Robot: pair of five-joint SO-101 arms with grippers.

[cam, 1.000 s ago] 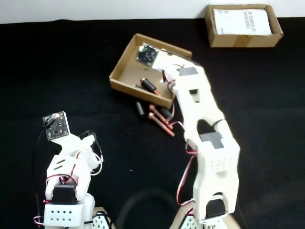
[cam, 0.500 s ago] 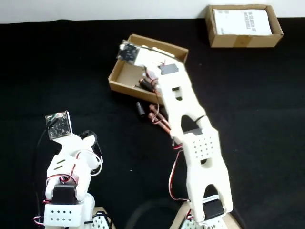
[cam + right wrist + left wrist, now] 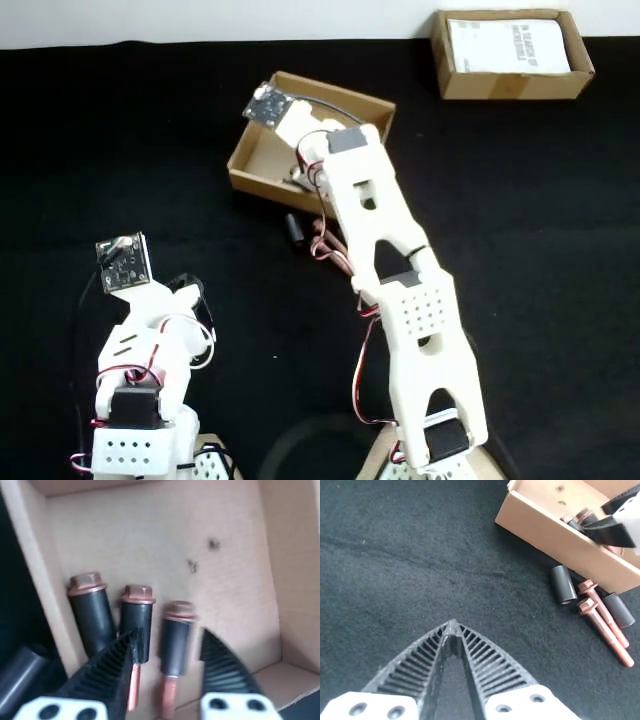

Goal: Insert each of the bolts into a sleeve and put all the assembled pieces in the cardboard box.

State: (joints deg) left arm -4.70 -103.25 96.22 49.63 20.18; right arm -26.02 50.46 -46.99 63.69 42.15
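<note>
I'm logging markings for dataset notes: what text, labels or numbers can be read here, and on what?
The white sheet in the far cardboard box: printed lines, too small to read.
The near cardboard box, bolts, sleeves: no markings visible.

Mostly hidden beneath the right arm (image 3: 385,230) from above: loose bolts (image 3: 602,627), cardboard box (image 3: 248,160) floor. Cropped at the right wrist view's edge: sleeved bolts' (image 3: 175,640) tips.

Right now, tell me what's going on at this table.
The right gripper hangs over the cardboard box, fingers open around one of three assembled pieces lying inside. The left gripper hovers shut above the table. Two bolts and two sleeves lie loose outside the box, not yet joined.
</note>
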